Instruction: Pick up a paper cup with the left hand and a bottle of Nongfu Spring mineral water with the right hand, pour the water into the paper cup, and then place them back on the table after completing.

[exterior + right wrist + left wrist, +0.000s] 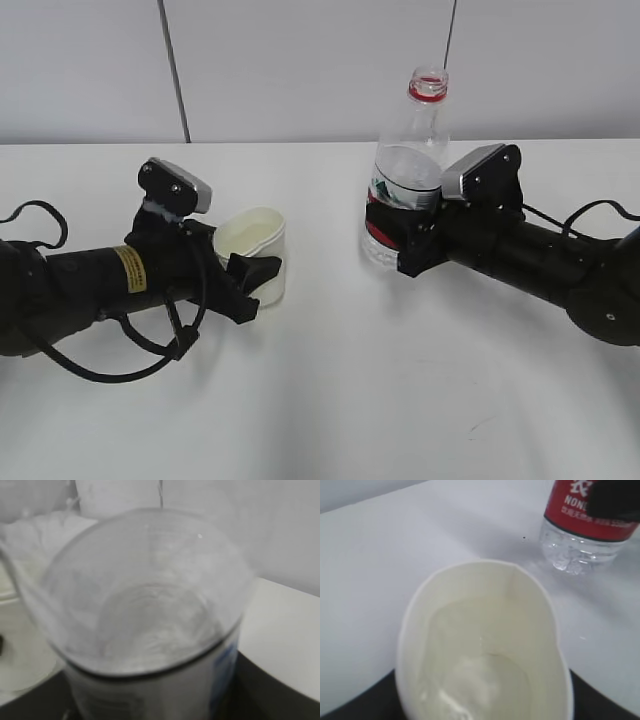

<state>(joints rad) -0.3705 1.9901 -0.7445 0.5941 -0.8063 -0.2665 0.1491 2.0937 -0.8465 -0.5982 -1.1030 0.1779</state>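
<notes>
The white paper cup [250, 232] sits squeezed oval in my left gripper [256, 276], which is shut on it low over the table [400, 400]. In the left wrist view the cup [485, 610] fills the frame, with clear water [485, 680] in its bottom. The Nongfu Spring bottle [410, 170] is held slightly tilted just above the table, with no cap, a red ring at its neck and a red label. My right gripper [397, 238] is shut on its lower body. The bottle's base [580, 550] also shows in the left wrist view. The right wrist view looks across at the clear bottle [150, 610].
A grey wall with a dark vertical seam [175, 70] stands behind the table. The left arm's black cable [130, 350] loops on the tabletop. The cup and the bottle are about a hand's width apart.
</notes>
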